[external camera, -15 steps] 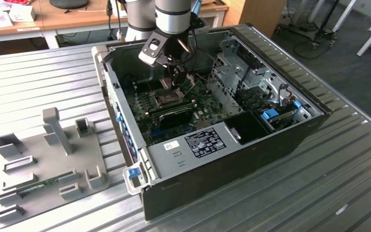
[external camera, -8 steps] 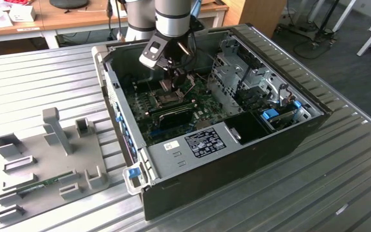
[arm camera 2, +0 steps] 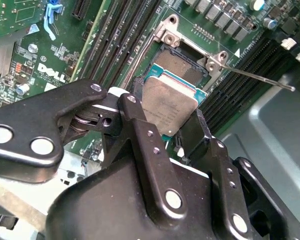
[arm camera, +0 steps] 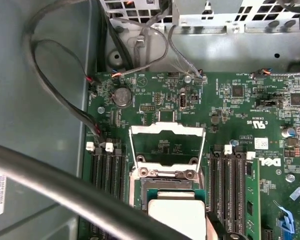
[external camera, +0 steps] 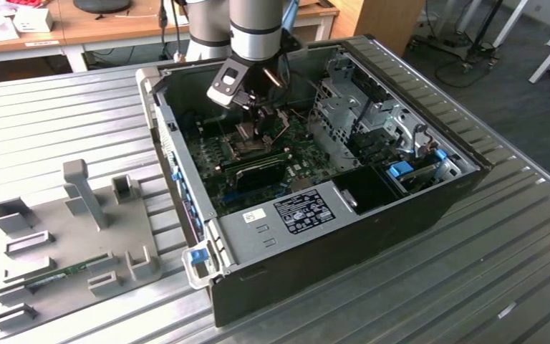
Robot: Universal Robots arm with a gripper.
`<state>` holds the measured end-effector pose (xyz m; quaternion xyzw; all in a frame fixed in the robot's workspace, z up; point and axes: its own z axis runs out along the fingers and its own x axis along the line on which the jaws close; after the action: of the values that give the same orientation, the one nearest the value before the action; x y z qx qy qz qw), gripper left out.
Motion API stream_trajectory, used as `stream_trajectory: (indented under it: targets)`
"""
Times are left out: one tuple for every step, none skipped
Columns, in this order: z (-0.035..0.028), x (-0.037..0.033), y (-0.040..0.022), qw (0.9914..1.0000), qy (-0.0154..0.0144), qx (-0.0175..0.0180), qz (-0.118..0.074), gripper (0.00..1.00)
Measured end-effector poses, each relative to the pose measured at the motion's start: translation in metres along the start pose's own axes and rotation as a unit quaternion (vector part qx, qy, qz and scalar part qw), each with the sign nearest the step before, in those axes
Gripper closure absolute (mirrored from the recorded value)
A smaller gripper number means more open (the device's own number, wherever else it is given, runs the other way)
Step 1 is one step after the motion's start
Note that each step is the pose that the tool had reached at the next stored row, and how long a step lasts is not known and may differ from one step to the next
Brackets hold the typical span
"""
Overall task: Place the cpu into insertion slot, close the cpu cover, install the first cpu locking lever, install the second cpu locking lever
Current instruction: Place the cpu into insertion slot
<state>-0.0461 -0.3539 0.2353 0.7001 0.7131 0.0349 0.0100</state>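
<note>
Starting at the wrist, you have the gripper (arm camera 2: 167, 114) low inside the open computer case (external camera: 399, 215), its two black fingers (arm camera 2: 145, 135) drawn narrow onto opposite edges of the cpu (arm camera 2: 169, 102), which sits clamped between them. In the second wrist view the cpu shows its silvery lid up with a green border round it, slightly tilted against the board. It hangs over the near part of the insertion slot (arm camera 2: 182, 62), whose far half is uncovered, dark in the centre inside the silvery rim (whether the chip's underside already touches the socket you cannot tell from these views). Just beyond the slot, the first wrist view gives you the cpu cover (arm camera: 145, 130) swung open on its hinge, the window frame standing back from the socket with bare green board visible through it. One locking lever (arm camera 2: 260, 78) is unlatched: a thin metal rod angled outward from the slot's corner, its free end out over the grey case floor. Long black memory slots (arm camera 2: 122, 40) run on both sides of the socket, just beside it. Farther out, the exterior view shows the green motherboard (external camera: 213, 161) lying flat in the case, the arm coming down onto it from above. The case rests on a slatted metal table (external camera: 55, 122), and toward the exterior view's left, close beside the case, lies a grey fixture plate (external camera: 55, 247) with upright posts.
</note>
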Motion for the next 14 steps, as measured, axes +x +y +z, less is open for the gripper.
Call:
stream_trajectory:
  targets:
    - [0.0006, 0.0000, 0.0000, 1.00000, -0.0022, 0.0012, 0.000, 0.46]
    - [0.0011, 0.0000, 0.0000, 0.99999, -0.0047, 0.0023, -0.001, 0.46]
    - [0.0015, 0.0000, -0.0001, 0.99997, -0.0071, 0.0032, -0.001, 0.46]
    - [0.0021, -0.0001, -0.0001, 0.99995, -0.0088, 0.0039, -0.001, 0.46]
    - [0.0025, -0.0001, -0.0001, 0.99994, -0.0102, 0.0044, -0.001, 0.46]
    - [0.0026, -0.0001, -0.0002, 0.99993, -0.0105, 0.0045, -0.001, 0.46]
    - [0.0026, -0.0001, -0.0002, 0.99993, -0.0106, 0.0045, -0.001, 0.46]
    - [0.0026, -0.0001, -0.0002, 0.99993, -0.0106, 0.0045, -0.001, 0.46]
    - [0.0026, -0.0001, -0.0002, 0.99993, -0.0106, 0.0045, -0.001, 0.46]
    - [0.0026, -0.0001, -0.0002, 0.99993, -0.0105, 0.0045, -0.001, 0.46]
    - [0.0027, -0.0001, -0.0002, 0.99993, -0.0105, 0.0045, -0.001, 0.46]
    - [0.0029, -0.0001, -0.0002, 0.99994, -0.0104, 0.0044, -0.001, 0.46]
    - [0.0033, 0.0001, -0.0002, 0.99994, -0.0104, 0.0044, -0.001, 0.46]
    - [0.0036, 0.0004, -0.0002, 0.99994, -0.0104, 0.0044, -0.001, 0.46]
